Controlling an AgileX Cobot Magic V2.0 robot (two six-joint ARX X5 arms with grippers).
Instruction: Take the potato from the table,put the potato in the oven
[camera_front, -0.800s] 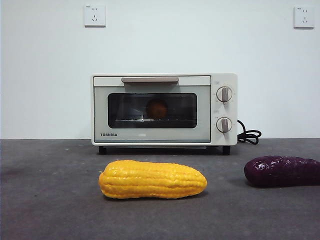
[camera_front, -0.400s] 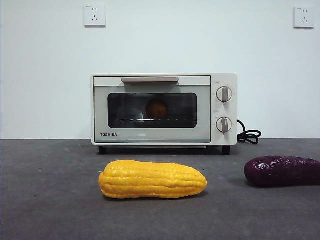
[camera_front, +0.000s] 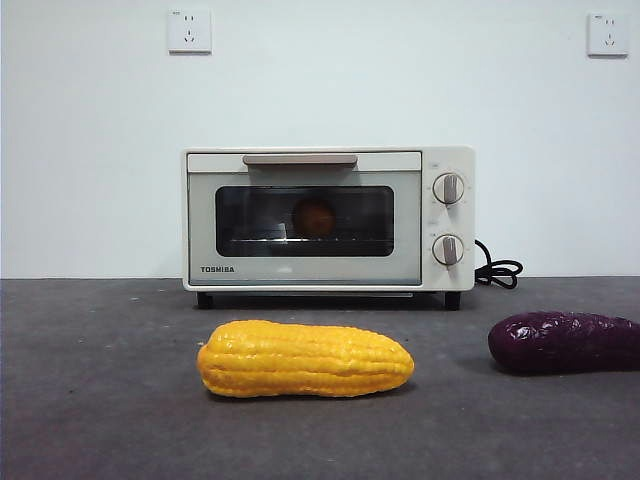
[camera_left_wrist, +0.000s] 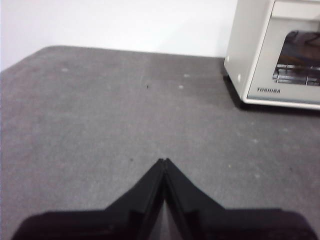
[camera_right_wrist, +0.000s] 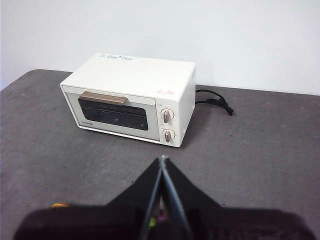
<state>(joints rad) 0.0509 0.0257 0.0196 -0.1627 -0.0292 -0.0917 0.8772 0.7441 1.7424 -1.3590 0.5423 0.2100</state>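
— Potato (camera_front: 314, 217)?
— Inside the oven (camera_front: 328, 219), seen as a round orange-brown lump behind the dark glass door (camera_front: 305, 221), about the middle of the window, resting on the wire rack.
— Oven door?
— Closed, beige bar handle (camera_front: 300, 159) along its top edge. Two round knobs (camera_front: 448, 188) stacked at 3 o'clock of the door, black cord (camera_front: 497, 270) coiled on the table (camera_front: 100, 400) just beside the oven at 3 o'clock.
— Anything else on the table?
— Long yellow corn cob (camera_front: 305, 359) lying on its side at 6 o'clock of the oven, nearer the front camera, apart from the oven. Dark purple bumpy vegetable (camera_front: 565, 342) at 3 o'clock of the cob, well apart from it, cut by the picture's edge.
— Left tool (camera_left_wrist: 164, 161)?
— Clenched, tips pressed together on nothing, above bare grey table. Left front corner of the oven visible ahead, with the TOSHIBA lettering; well apart from it.
— Right tool (camera_right_wrist: 162, 159)?
— Likewise clenched, tips meeting, nothing gripped. Raised over the table and looking down on the whole oven from the front; well clear of it. Small bit of yellow at the dark edge of the tool body, too little to name with certainty.
— Either arm in the front view?
— Neither. Only the oven, the cob, the purple vegetable, the white wall and two wall sockets (camera_front: 189, 31) high up.
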